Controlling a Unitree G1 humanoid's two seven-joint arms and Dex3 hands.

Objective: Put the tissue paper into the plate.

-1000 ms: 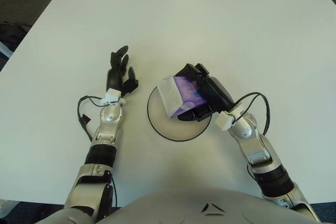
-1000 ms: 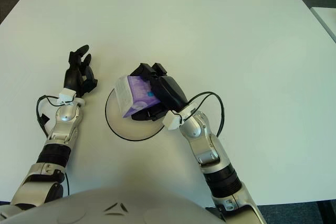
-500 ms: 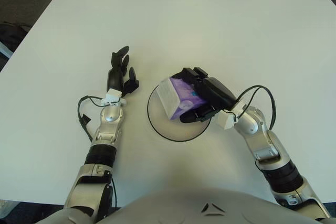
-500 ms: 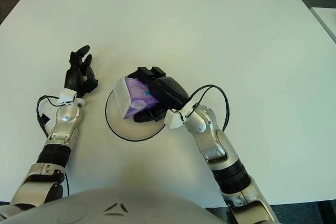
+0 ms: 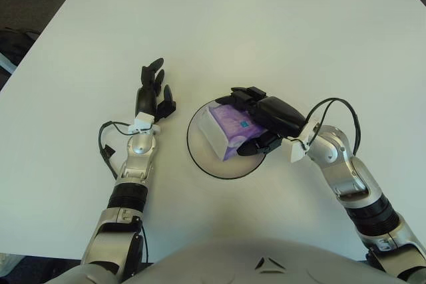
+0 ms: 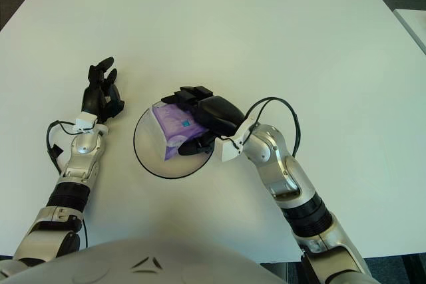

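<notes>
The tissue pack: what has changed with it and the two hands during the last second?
The right hand has turned and lowered the tissue pack, so its purple face now points up and it sits lower over the plate. The fingers are opening to let go of it. The elbow swung outward to the right. The plate, the table and the left hand, left of the plate, did not move.

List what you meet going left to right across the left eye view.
left hand → plate, left rim → tissue paper in the plate → right hand releasing it; all on the white table.
</notes>
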